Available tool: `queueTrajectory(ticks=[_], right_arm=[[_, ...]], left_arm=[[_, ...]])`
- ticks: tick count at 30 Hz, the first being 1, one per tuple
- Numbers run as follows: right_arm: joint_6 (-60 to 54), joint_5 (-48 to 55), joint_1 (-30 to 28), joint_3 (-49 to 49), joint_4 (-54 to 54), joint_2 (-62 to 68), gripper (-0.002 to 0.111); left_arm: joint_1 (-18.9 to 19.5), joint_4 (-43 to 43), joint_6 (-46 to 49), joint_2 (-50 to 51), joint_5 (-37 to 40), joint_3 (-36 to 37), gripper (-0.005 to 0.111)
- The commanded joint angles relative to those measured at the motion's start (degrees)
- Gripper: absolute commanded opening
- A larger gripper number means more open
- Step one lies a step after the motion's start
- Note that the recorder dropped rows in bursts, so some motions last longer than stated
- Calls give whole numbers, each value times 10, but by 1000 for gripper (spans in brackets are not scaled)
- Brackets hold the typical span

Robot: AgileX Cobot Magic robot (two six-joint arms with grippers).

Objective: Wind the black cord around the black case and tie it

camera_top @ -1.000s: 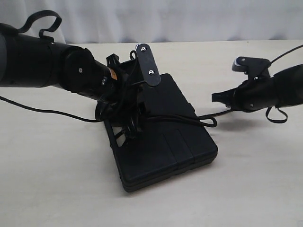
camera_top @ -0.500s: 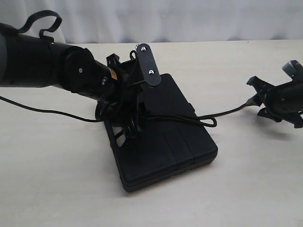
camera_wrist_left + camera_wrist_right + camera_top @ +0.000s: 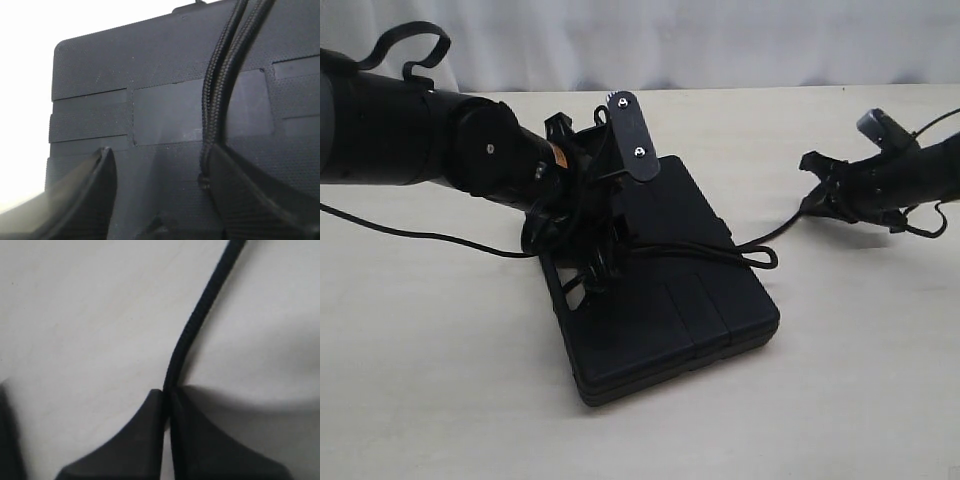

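Two hands: the left hand gapes wide over the black case, the right hand pinches the black cord, which could slip if tugged hard.

a pale beige matte tabletop spans the view; a white, softly folded backdrop stands behind its far edge.

Left claw gapes wide, arm reaching low; right claw is pinched closed.
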Motion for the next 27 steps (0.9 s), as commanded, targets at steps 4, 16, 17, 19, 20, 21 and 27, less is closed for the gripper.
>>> queueTrajectory(ticks=[4,16,17,19,20,21,27], right_arm=[[-97,-74,109,-14,-95,28,4],[-130,-78,149,-15,-191,-2,4],[-111,-87,149,-15,-201,-6,4],[-70,-96,149,-15,-230,-16,4],[-63,-93,149,-15,-245,-21,4],[-54,-89,149,-15,-258,-28,5],[33,-72,149,-18,-311,-61,31]], left_arm=[[-5,-7,-2,-1,-2,-4,54],[-5,-7,-2,-1,-1,-4,54],[-5,-7,-2,-1,-1,-4,54],[-5,-7,-2,-1,0,-4,54],[-5,-7,-2,-1,0,-4,54],[-5,-7,-2,-1,0,-4,54],[-5,-7,-2,-1,0,-4,54]])
